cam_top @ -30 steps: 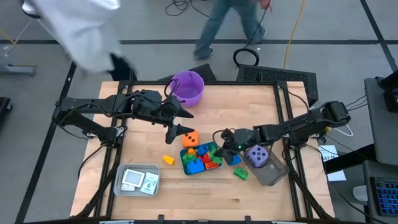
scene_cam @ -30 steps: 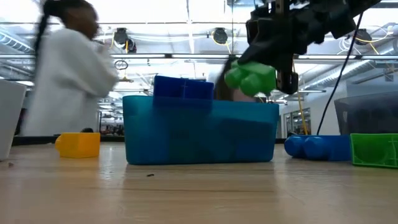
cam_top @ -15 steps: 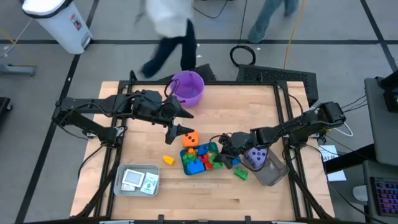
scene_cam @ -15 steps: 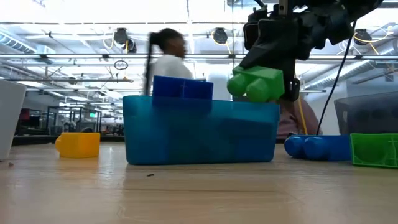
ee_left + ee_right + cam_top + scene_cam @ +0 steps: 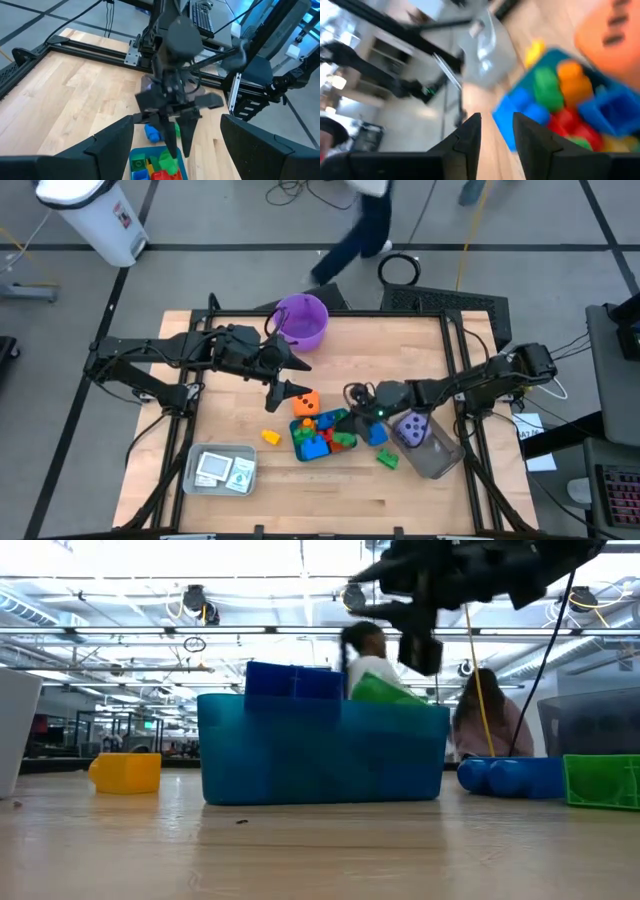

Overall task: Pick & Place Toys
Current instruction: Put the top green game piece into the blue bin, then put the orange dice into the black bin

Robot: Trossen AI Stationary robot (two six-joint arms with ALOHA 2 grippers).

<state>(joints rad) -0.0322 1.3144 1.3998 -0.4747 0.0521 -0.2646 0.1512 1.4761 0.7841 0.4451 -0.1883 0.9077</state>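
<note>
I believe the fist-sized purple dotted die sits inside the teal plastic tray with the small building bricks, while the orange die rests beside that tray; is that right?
Not quite: the high view shows the purple dotted die in the clear tray at the table's right side, not in the teal plastic tray with the building bricks. The orange die does rest beside the teal tray.

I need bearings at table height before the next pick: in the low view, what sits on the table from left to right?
Yellow brick → teal tray with a blue brick and a green brick showing above its rim → blue brick on the table → green brick at the right edge.
</note>
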